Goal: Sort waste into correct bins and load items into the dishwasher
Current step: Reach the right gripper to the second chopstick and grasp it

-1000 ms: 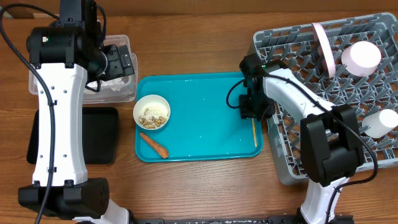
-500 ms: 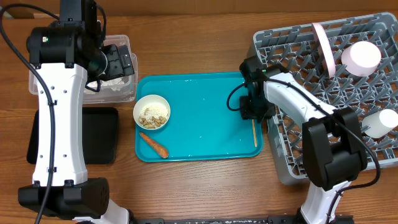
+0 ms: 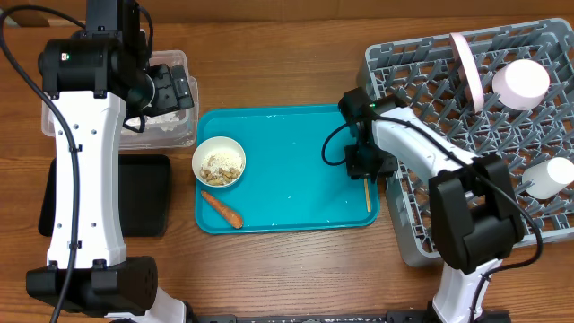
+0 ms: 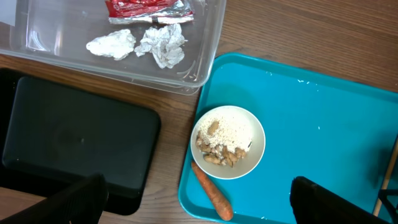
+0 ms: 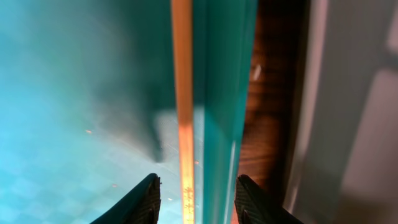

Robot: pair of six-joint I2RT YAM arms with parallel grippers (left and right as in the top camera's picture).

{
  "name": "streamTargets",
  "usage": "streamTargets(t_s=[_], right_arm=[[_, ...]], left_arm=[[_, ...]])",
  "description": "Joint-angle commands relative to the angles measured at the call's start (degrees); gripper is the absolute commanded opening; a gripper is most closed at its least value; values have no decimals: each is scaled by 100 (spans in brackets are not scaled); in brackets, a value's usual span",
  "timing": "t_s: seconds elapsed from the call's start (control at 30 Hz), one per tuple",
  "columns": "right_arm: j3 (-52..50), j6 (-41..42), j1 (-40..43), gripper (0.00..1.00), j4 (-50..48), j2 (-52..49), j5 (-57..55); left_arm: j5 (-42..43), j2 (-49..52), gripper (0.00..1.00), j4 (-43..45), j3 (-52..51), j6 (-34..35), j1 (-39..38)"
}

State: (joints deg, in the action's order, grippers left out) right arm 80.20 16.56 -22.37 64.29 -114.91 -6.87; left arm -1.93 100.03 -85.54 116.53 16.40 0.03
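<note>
Grey dish rack (image 3: 421,224) flanks the teal tray (image 3: 287,152) on its right; clear tub (image 4: 211,37) lies at upper left, the left gripper (image 3: 170,90) above it, jaws wide apart. Right gripper (image 5: 196,193), jaws parted, straddles one chopstick (image 5: 182,93) lying along the tray's right rim.

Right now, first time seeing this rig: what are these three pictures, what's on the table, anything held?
Two robot arms at a wooden table, each ending in a two-finger gripper. One picture looks down from above; the other two come from cameras on the wrists. The left gripper hangs open over a clear tub holding a foil wrapper and crumpled paper, beside a black tray. A teal tray carries a small bowl of food scraps, a carrot piece and a chopstick. The grey rack holds a pink plate, pink bowl and white cup. The right gripper is low over the chopstick, fingers open either side. Nothing is held.
</note>
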Motion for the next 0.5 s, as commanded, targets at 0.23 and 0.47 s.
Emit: streamTargets(t_s=[0.23, 0.47], right_arm=[[560, 168, -63, 42, 76, -92, -339], [557, 107, -247, 43, -4, -94, -144]], left_arm=[[48, 2, 95, 11, 59, 37, -4], [48, 2, 95, 24, 59, 39, -4]])
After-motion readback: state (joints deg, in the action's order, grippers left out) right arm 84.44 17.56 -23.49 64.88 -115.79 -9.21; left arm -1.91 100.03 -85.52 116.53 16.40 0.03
